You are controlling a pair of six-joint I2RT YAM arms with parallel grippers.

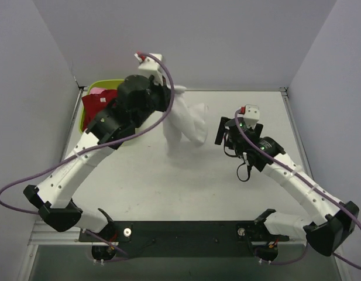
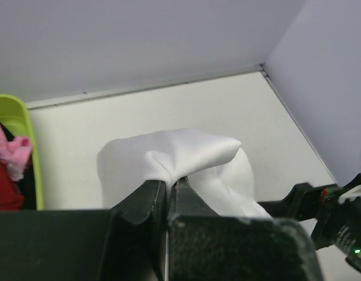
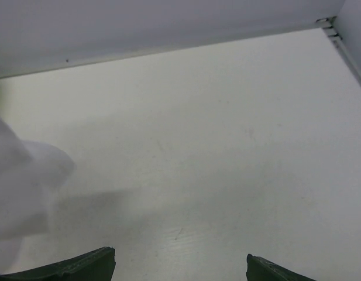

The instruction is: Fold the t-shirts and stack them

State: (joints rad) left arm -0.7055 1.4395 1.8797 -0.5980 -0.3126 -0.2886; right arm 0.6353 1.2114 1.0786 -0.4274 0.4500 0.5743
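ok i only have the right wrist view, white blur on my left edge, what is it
observer: the white t-shirt, bunched up and hanging from the left claw, which is shut on a fold of it
operator: and the other shirts
observer: the dark red t-shirt, the pink t-shirt and the black t-shirt lie in the lime-green basin at the table's far left corner

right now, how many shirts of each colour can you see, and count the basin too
white t-shirt: 1
dark red t-shirt: 1
pink t-shirt: 1
black t-shirt: 1
lime-green basin: 1
total: 5
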